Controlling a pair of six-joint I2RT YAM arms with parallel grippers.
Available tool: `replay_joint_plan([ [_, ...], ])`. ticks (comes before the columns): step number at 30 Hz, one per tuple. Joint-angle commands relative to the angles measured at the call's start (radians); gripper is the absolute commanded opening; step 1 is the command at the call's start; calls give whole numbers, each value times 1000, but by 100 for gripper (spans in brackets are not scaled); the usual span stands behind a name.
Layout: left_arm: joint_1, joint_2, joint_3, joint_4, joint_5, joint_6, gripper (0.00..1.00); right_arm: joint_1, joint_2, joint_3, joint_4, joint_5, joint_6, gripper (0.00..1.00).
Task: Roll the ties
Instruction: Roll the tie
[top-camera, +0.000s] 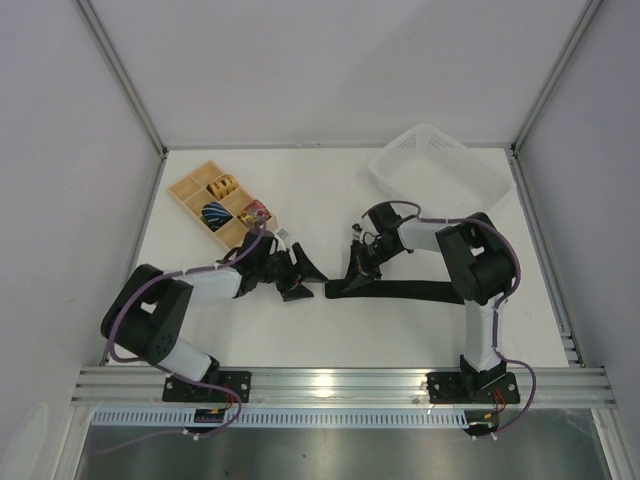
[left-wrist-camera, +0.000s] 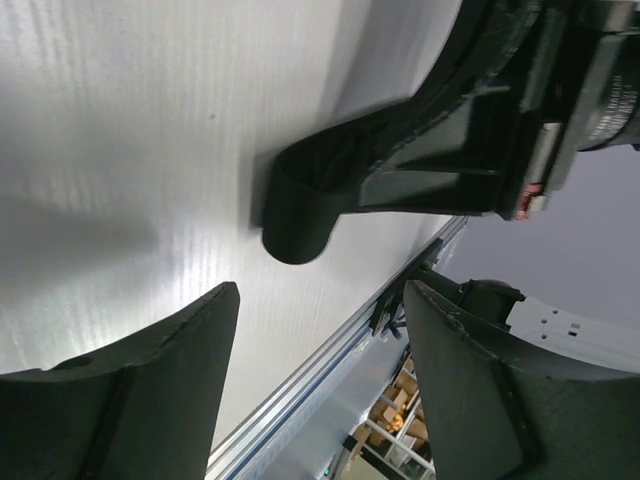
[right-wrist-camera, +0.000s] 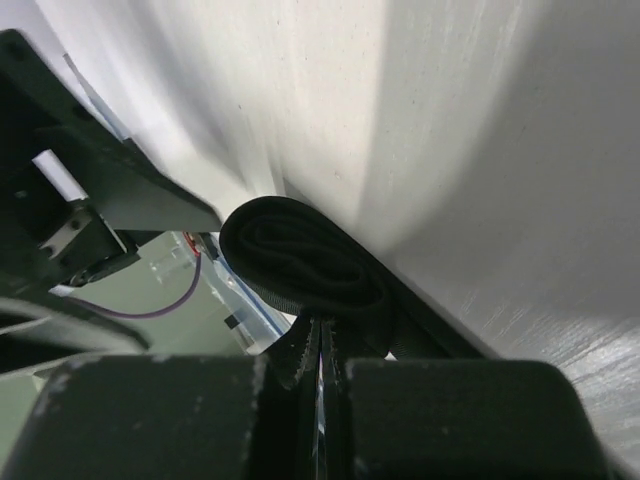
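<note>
Right gripper: closed. In the right wrist view its fingers are pressed together with only a thin slit between them, and black fabric is pinched at the tips.
Tie: black. One end is curled into a loose oval loop directly ahead of the right gripper's fingertips and touching them.
Tie, remainder: a flat strip is laid on the table. It runs from beneath the right gripper away to that arm's side and passes under its elbow.
Tie, pointed end: not identifiable in any view.
Left gripper: open. In the left wrist view its fingers are seen well apart, with bare table and the metal rail at its edge in the gap.
Left gripper relative to tie: just beside the curled end, on the side opposite the flat strip. Contact cannot be determined from the overhead view.
Grippers relative to each other: tips are turned toward one another at close range. A dark finger of the right gripper is seen just beyond the left gripper's tips.
Compartment tray: tan, behind the left gripper on its outer side. Three coloured rolls are held in it.
Basket: white plastic, behind the right gripper, well apart from the tie.
</note>
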Motion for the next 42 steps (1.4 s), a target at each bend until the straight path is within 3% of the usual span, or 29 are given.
replay_joint_plan([
  [1,7,57,11,61,29,10,72,-13,32,-16,46,31,-26,0],
  [14,-7,157,90,130,20,93,66,-34,75,-10,46,20,-43,0],
  [27,-88,242,172,9,-43,125,60,-36,62,7,42,18,-36,0],
  [36,-97,278,177,20,-51,113,35,-34,58,15,26,23,-37,0],
  [40,-97,260,197,-42,-78,157,1,-29,47,19,13,35,-43,0],
  [42,-99,243,202,-88,-91,185,0,-25,36,25,2,46,-51,0],
])
